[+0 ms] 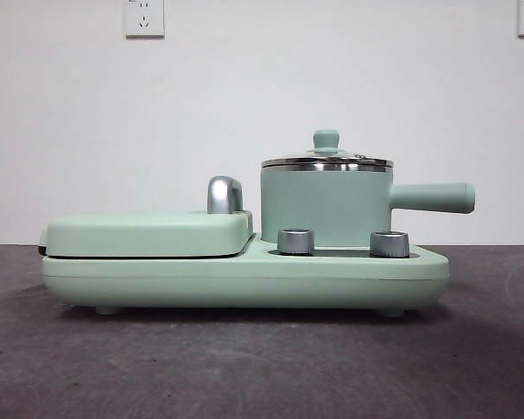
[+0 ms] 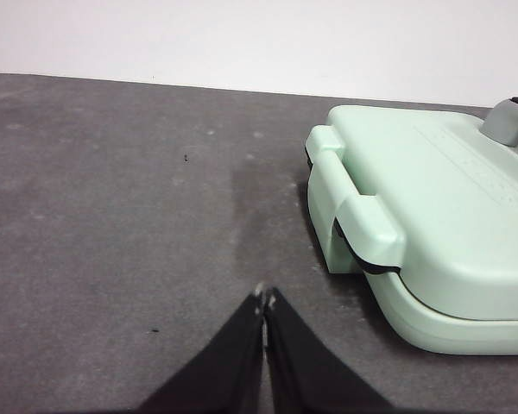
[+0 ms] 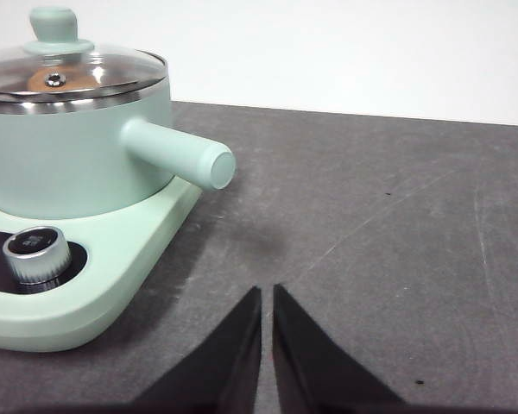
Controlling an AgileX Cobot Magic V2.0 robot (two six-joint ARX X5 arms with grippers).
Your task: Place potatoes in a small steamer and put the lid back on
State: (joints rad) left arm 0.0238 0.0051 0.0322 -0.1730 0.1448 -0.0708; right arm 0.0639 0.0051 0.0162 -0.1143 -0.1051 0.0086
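Observation:
The small mint-green steamer (image 1: pixel 325 208) stands on the right half of the green cooker base, its side handle (image 1: pixel 432 197) pointing right. The glass lid (image 1: pixel 327 157) with a green knob sits on it. In the right wrist view the steamer (image 3: pixel 69 155) is near, and an orange-brown potato (image 3: pixel 45 80) shows through the lid (image 3: pixel 73 73). My right gripper (image 3: pixel 267 291) is shut and empty over the dark table, beside the steamer's handle. My left gripper (image 2: pixel 264 296) is shut and empty over the table beside the grill plate.
The flat mint-green grill plate (image 1: pixel 148 234) with a chrome handle (image 1: pixel 224 194) fills the left half of the base (image 1: pixel 244 279); it also shows in the left wrist view (image 2: pixel 440 216). Two steel dials (image 1: pixel 296 241) (image 1: pixel 389 243) sit in front of the steamer. A white wall stands behind.

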